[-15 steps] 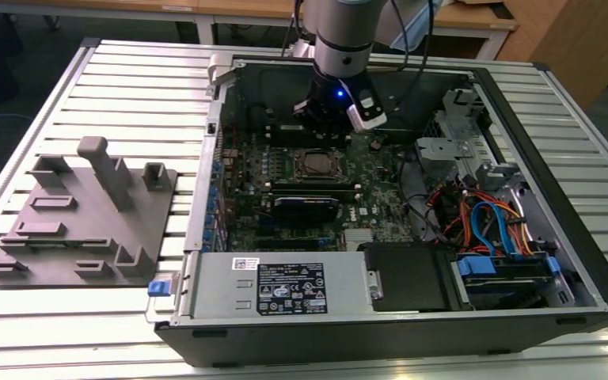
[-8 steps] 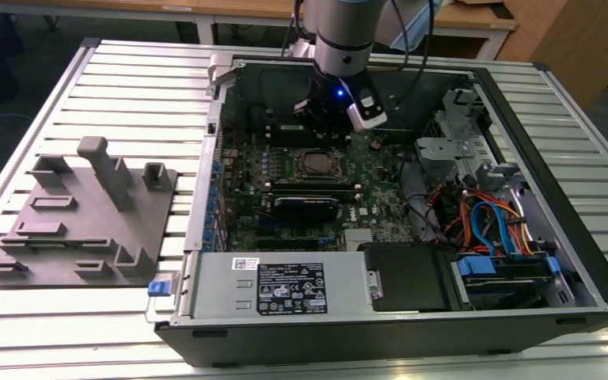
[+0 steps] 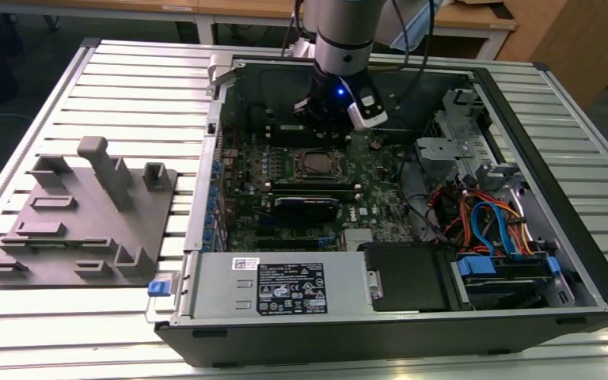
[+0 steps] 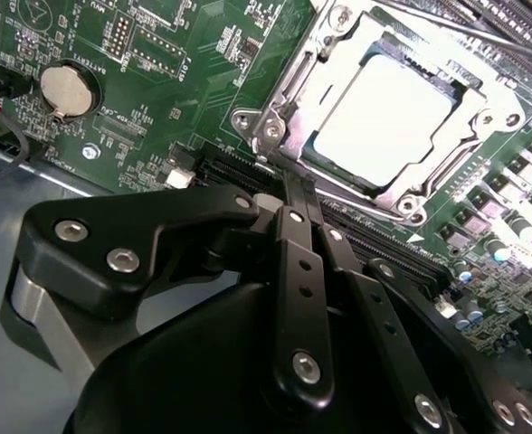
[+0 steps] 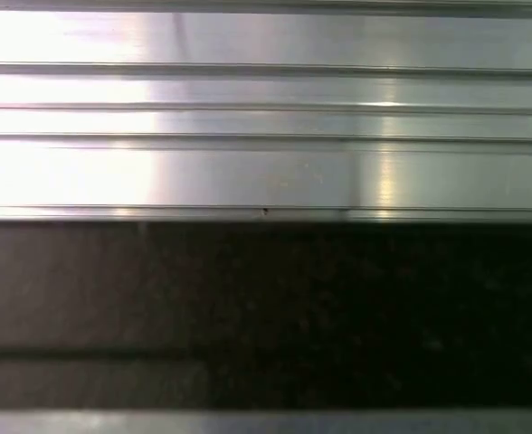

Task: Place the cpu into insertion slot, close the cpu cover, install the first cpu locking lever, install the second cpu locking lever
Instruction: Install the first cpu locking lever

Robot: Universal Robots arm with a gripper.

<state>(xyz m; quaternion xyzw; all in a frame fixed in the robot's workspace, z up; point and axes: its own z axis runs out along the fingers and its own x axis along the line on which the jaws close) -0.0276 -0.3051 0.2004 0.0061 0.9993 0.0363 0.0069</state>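
Matte black claw [image 4: 289, 194], glossy silver cpu [image 4: 384, 122]

Chip seated in its socket, cover down

The gripper [image 4: 289, 181] has its black fingers [image 4: 293, 235] pressed together, tips just beside the cover [image 4: 289, 90] at its seven o'clock corner. The cpu [image 4: 384, 117] lies inside it. A coin battery [image 4: 67, 88] sits at ten o'clock.

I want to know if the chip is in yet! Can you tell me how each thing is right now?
cpu: lying flat in its socket, silver face up.
cover: down around the chip, framing it.
claw: fingers together, holding nothing, tips beside the cover's edge.
computer case: side off, board open to view.
coin battery: sitting in its holder.
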